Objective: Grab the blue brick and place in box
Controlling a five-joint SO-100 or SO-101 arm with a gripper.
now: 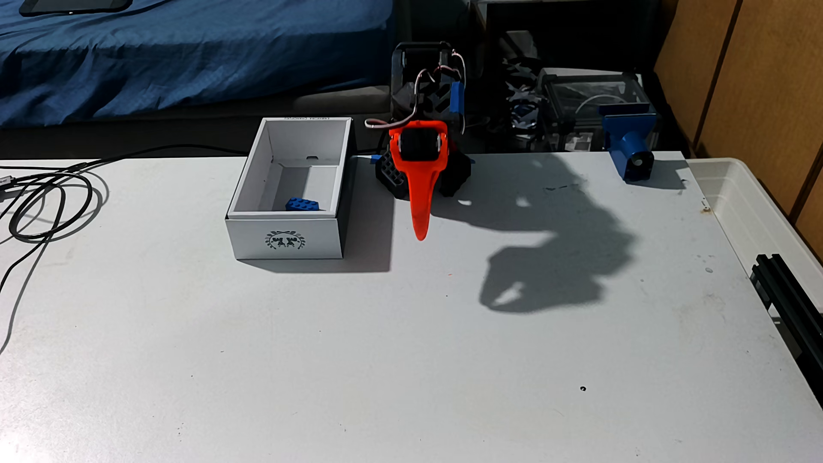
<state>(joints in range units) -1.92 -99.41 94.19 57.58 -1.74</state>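
The blue brick (304, 205) lies studs-up on the floor of the box (285, 240), near the front wall that carries the dark wreath emblem. The white box stands open-topped at the table's back left of centre. To its right, my gripper (421, 236) hangs from the folded black arm with its orange finger (419, 209) pointing down at the table. It is apart from the box and nothing is in it. The orange finger covers the other one, so the gap between the jaws is hidden. Its shadow falls to the right on the table.
Black cables (49, 205) loop on the table's left. A blue cylindrical mount (632, 147) stands at the back right, beside a translucent plastic tub (766, 213). A black rail (792, 302) sits at the right edge. The white table (401, 356) spreads wide in front.
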